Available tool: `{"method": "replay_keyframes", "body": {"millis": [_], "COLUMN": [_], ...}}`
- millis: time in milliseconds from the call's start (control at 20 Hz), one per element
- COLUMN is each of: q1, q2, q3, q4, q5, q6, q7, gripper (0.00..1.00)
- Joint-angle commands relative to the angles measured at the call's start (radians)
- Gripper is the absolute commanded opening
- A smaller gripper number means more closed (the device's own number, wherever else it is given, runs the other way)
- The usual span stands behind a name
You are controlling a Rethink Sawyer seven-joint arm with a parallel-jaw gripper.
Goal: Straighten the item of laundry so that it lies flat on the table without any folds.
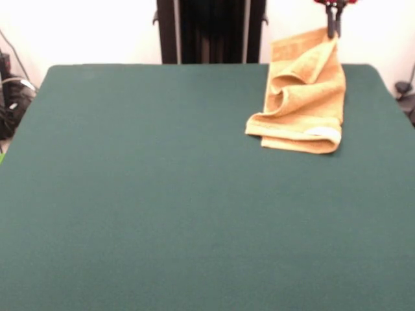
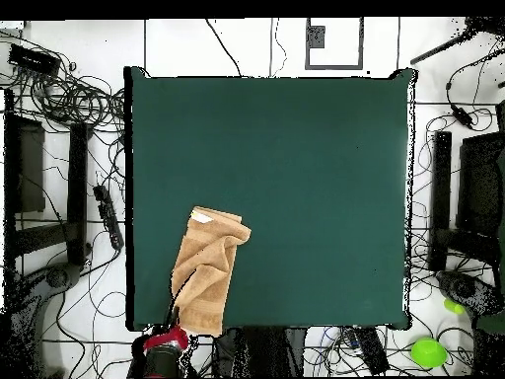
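The orange-tan towel [image 1: 305, 97] is bunched and folded at the far right of the green table [image 1: 162, 194]. Its far end is lifted off the table and its near end rests on the cloth, with the white label [image 1: 322, 133] at the front edge. My gripper [image 1: 334, 29] comes down at the top edge and is shut on the towel's raised far corner. In the overhead view the towel [image 2: 207, 271] lies at the table's [image 2: 316, 178] lower left, label [image 2: 201, 217] on its upper end, and the gripper [image 2: 168, 331] is at its lower end by the table's edge.
The robot's black pedestal [image 1: 211, 31] stands behind the table's far edge. Cables [image 2: 69, 99] and black gear [image 2: 483, 197] lie on the floor round the table. A green ball [image 2: 427, 352] sits on the floor at the lower right.
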Motion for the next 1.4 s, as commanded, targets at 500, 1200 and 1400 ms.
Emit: {"method": "replay_keyframes", "body": {"millis": [500,1200,1400], "q1": [0.245,0.305,0.334], "q2": [0.23,0.298,0.311], "q3": [-0.17,-0.238,-0.259], "q4": [-0.304,-0.4,-0.427], "q5": [0.243,0.19,0.199], "q6": [0.201,0.264,0.313], "q7": [-0.161,-0.028,-0.042], "gripper": [0.0,0.0,0.0]}}
